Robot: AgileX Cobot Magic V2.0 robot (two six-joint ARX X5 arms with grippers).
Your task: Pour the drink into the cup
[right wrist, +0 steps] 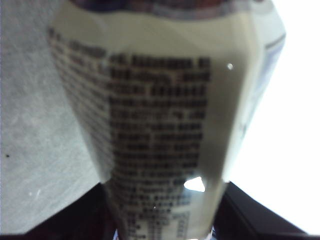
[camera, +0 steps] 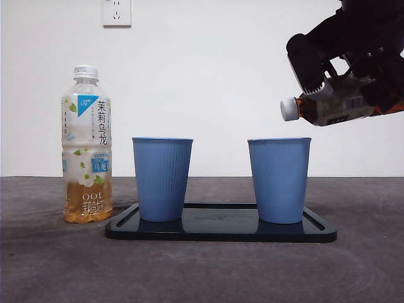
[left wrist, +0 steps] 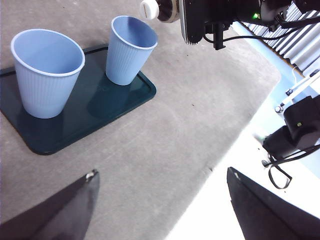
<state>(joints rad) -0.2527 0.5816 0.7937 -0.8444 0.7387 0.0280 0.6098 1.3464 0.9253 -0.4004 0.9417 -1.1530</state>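
Above the right cup (camera: 279, 180), at about two o'clock, the right end effector (camera: 353, 69) is clamped on the tilted bottle (camera: 331, 106) (white cap apparently on). Nothing is pouring out; next, tip further, neck over the rim. Left end effector (left wrist: 160, 205) waits, jaws apart.

Two cups (camera: 162, 178) (camera: 279, 180) stand on a tray (camera: 221, 231), upright bottle (camera: 87, 145) left, tilted bottle (camera: 328, 106) above the right cup.

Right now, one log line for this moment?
right gripper: holds capped bottle tilted above right cup | left gripper: open, idle | cups on tray
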